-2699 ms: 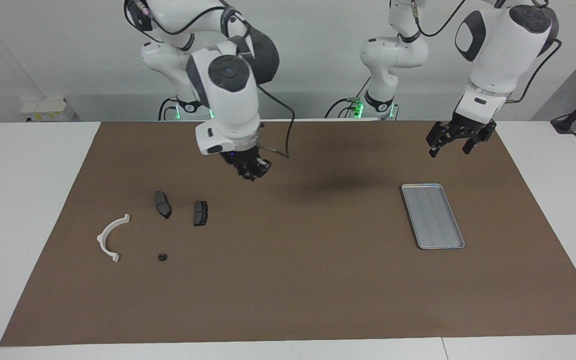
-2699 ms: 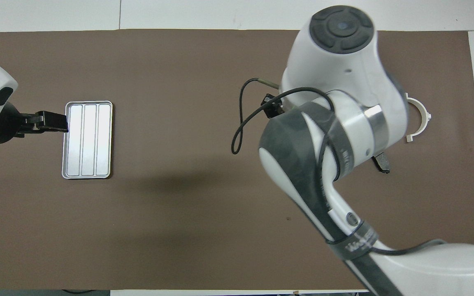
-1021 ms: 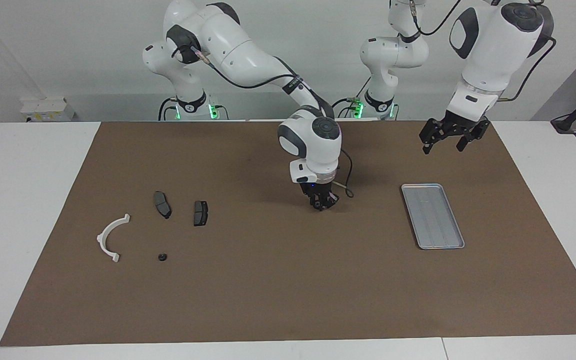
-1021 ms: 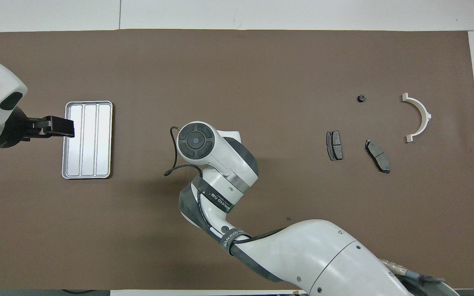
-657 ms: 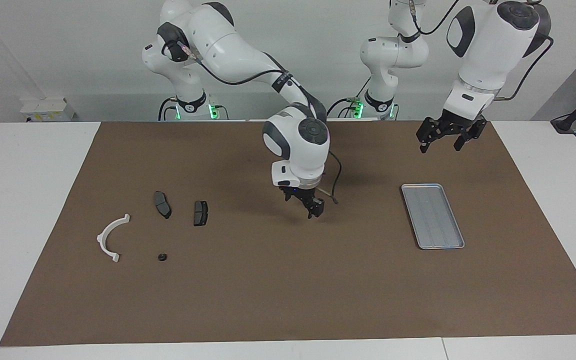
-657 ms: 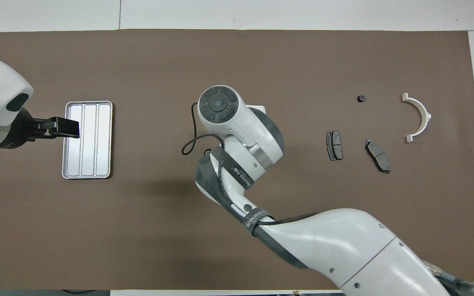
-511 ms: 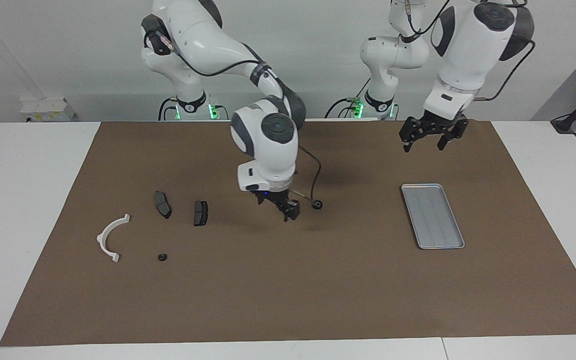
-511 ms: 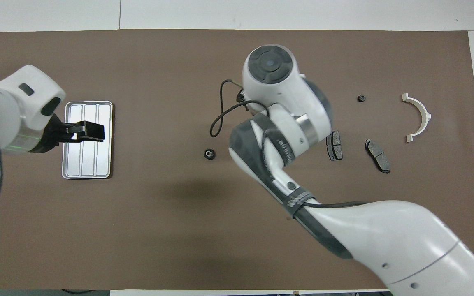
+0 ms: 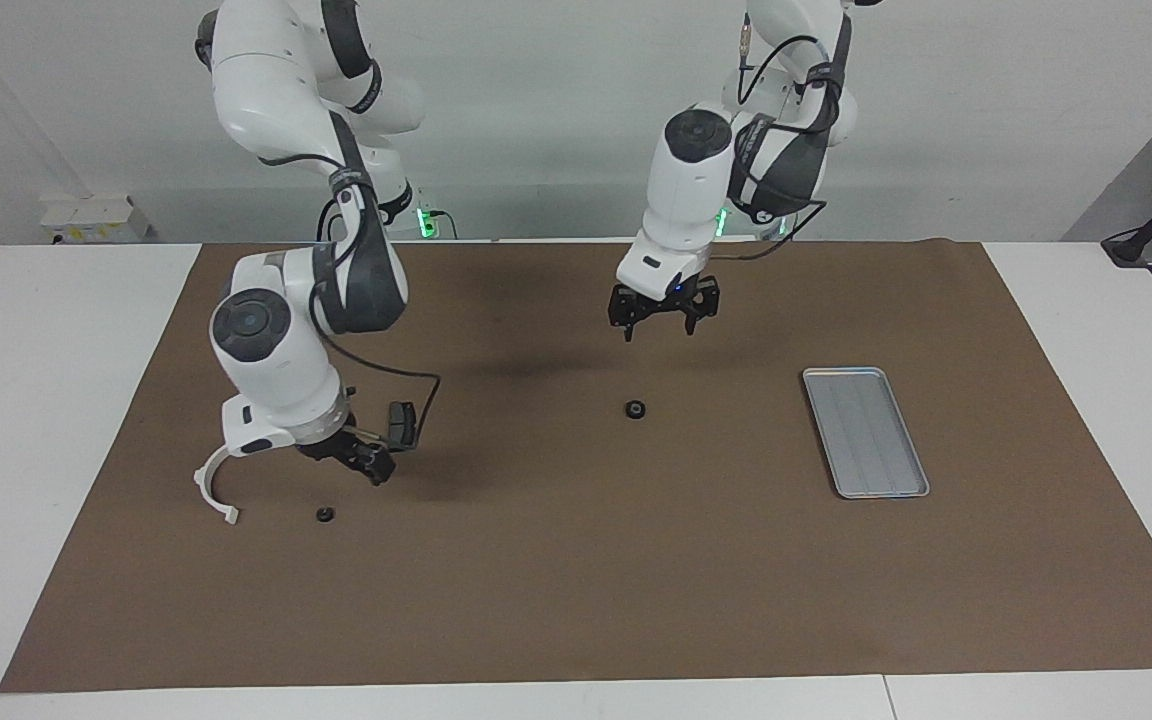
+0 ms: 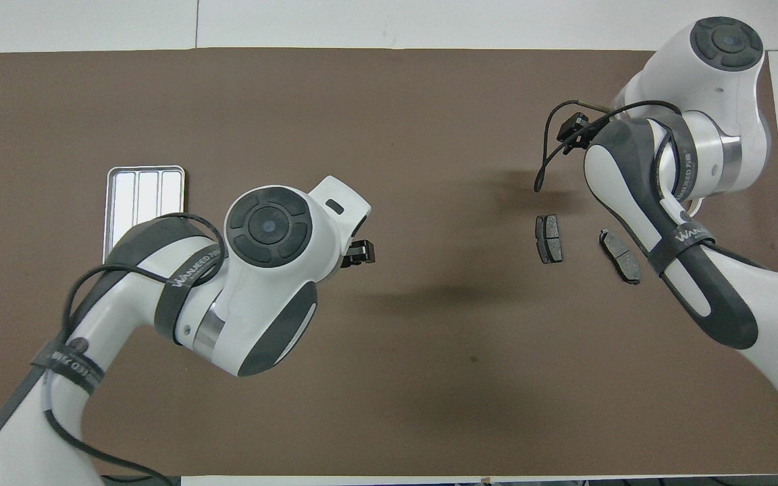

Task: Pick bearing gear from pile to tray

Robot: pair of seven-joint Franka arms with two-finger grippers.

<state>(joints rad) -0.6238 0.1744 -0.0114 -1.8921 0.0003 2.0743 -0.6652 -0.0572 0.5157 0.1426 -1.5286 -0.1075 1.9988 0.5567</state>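
A small black bearing gear (image 9: 635, 409) lies alone on the brown mat, midway between the pile and the tray (image 9: 864, 431). My left gripper (image 9: 664, 322) hangs open above it with a clear gap and holds nothing. In the overhead view one left fingertip (image 10: 360, 253) shows and the hand hides the gear. My right gripper (image 9: 348, 458) is open and low over the pile, between a dark brake pad (image 9: 401, 425) and a second small black ring (image 9: 324, 515). The right arm partly covers the white arc (image 9: 211, 485).
The silver tray (image 10: 139, 189) sits toward the left arm's end of the mat, half covered by the left arm in the overhead view. Two dark brake pads (image 10: 548, 237) (image 10: 620, 255) lie toward the right arm's end. White table borders the mat.
The right gripper let the bearing gear go mid-mat and swung back to the pile. The left gripper moved from near the tray to over the gear.
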